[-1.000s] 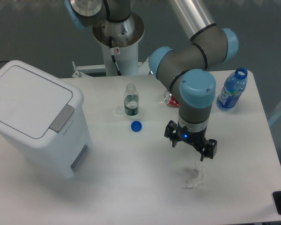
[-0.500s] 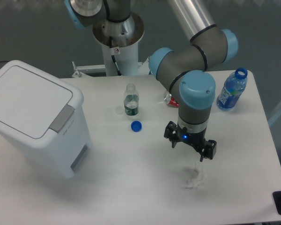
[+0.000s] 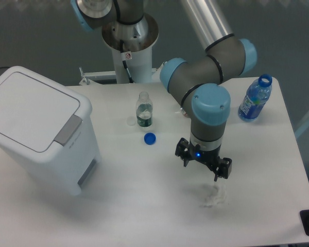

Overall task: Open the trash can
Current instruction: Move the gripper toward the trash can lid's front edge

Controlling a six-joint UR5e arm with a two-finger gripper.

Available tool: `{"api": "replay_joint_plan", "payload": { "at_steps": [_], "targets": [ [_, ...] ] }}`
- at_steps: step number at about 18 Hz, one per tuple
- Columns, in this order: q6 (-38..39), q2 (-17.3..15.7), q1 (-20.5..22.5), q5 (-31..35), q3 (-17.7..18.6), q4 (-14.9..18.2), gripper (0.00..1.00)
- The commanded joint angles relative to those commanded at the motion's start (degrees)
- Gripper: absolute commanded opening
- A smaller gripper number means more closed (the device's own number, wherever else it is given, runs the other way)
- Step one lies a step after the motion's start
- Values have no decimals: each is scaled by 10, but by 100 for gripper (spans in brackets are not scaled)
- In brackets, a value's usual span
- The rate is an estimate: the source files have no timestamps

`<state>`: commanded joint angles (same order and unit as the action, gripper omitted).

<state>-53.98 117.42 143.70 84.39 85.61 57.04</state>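
Evidently the gripper (image 3: 203, 165) hung empty with its fingers spread wide, well apart from the trash can (image 3: 38, 134) at the table's left edge, whose lid lay flat and shut, its grey push-tab (image 3: 68, 129) facing the arm for pressing.

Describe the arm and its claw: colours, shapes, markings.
The arm has thick grey cylindrical joints with light blue end caps and a silver tube link. A small black claw with two stubby fingers sits under the wrist, showing a small blue light. No loose cables show.
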Motion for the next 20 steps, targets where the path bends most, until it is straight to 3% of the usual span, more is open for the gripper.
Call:
{"api": "replay_joint_plan", "payload": {
  "at_steps": [4,7,8,9,11,13,14,20],
  "targets": [
    [8,-9,-7,-55,0,4,100],
    [61,-24,-14,-78,-4,4,99],
    [69,-32,-15,-92,-4,4,90],
    [76,-40,-16,-101,-3,4,75],
    [102,-57,-22,-110,7,7,34],
    [118,-70,-39,-112,10,9,6],
    [129,-78,-47,-111,10,9,0],
    [219,-130,-98,-130,8,10,0]
  ]
}}
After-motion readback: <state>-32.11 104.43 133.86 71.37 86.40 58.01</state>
